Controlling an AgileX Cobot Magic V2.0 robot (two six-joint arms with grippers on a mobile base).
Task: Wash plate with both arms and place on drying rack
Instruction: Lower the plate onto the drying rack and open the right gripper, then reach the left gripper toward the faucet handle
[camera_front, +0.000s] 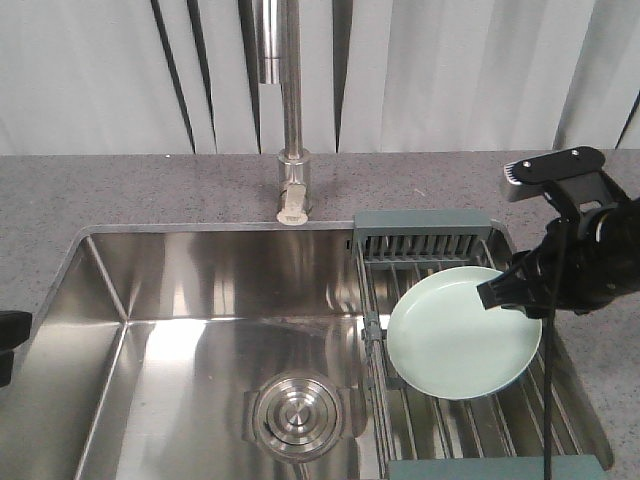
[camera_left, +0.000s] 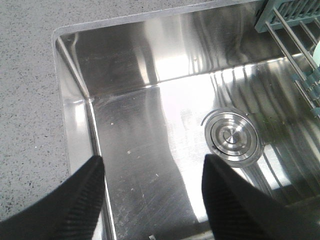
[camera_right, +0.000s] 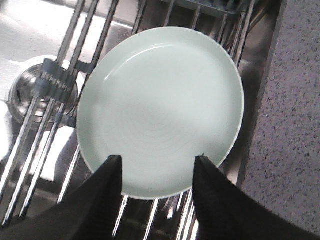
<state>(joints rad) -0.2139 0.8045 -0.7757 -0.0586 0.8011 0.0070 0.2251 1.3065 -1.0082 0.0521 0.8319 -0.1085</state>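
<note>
The plate (camera_right: 160, 100) on drying rack (camera_front: 425, 222), part of rim hidden behind right claw (camera_right: 157, 159) — spread, empty; left claw (camera_left: 152, 159) gapes, empty

No text, label, brand, number or sign can be read in any of the 3 views (the plate (camera_front: 462, 335), drying rack (camera_front: 425, 245), faucet (camera_front: 291, 100) and sink (camera_front: 200, 280) show plain, unmarked surfaces).

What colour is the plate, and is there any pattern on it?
The plate is plain pale mint green, no pattern; clearest in the right wrist view.
</note>
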